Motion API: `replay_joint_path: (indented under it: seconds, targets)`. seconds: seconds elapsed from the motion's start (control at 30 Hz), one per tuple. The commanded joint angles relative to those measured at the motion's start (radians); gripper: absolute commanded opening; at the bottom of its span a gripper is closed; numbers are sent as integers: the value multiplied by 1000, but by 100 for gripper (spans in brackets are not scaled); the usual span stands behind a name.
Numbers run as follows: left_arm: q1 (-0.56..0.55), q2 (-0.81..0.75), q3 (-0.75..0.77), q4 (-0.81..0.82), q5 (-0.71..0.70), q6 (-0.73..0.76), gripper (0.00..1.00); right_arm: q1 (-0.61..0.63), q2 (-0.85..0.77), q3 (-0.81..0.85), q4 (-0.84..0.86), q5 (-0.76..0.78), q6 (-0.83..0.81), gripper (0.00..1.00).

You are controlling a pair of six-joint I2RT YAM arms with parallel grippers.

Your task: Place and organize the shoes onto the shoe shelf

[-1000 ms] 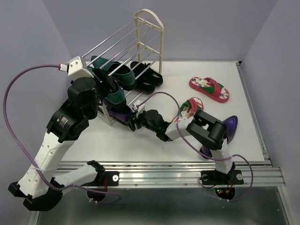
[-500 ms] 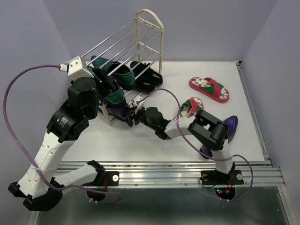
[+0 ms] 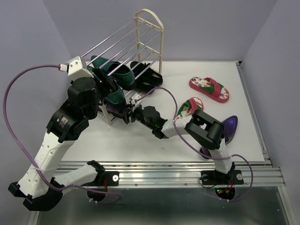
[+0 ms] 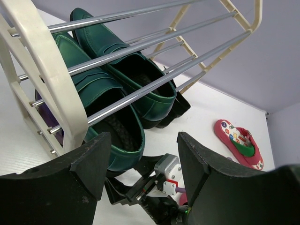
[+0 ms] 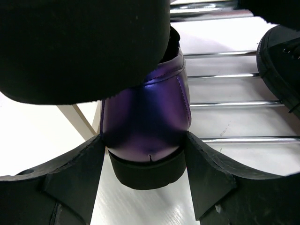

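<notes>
1. The right gripper (image 5: 144,140) is clamping the heel of a purple loafer (image 5: 145,112). One finger is pressing on each side, and the jaws are standing fairly wide around it.
2. That loafer is stretching straight ahead of the right gripper, its toe pointing away in among the lowest rods of the shoe shelf (image 5: 243,103).
3. Ahead and to the right of the same gripper, a black shoe (image 5: 281,61) is sitting on those rods.
4. The left gripper (image 4: 144,140) is hanging open and holding nothing, its fingers standing well apart just beside the shelf's near cream end frame.
5. Two dark green loafers (image 4: 136,70) are resting side by side ahead of the left gripper, on a tier under the shiny rods. The nearer one's heel is lying just past the fingertips, closer to the left finger.
6. Two red flip-flops (image 3: 210,89) are lying on the table (image 3: 140,140) well behind the right gripper, apart from the shelf.
7. A second purple loafer (image 3: 230,126) is lying farther back again, beside the right arm's elbow.
</notes>
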Motion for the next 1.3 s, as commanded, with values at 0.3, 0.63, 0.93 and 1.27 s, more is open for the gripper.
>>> replay_joint_path:
  seconds: [0.3, 0.63, 0.93, 1.27]
  targets:
    - [3, -1, 1, 13, -17, -5, 69, 18, 33, -26, 227, 9, 9, 53]
    - [3, 8, 1, 10, -14, -8, 69, 18, 82, -41, 249, 5, 27, 61]
    - [3, 7, -5, 10, -8, -8, 69, 18, 91, -44, 256, 20, 33, 54]
    - [5, 42, 30, -77, -138, -98, 70, 18, 70, -41, 275, 29, 29, 50]
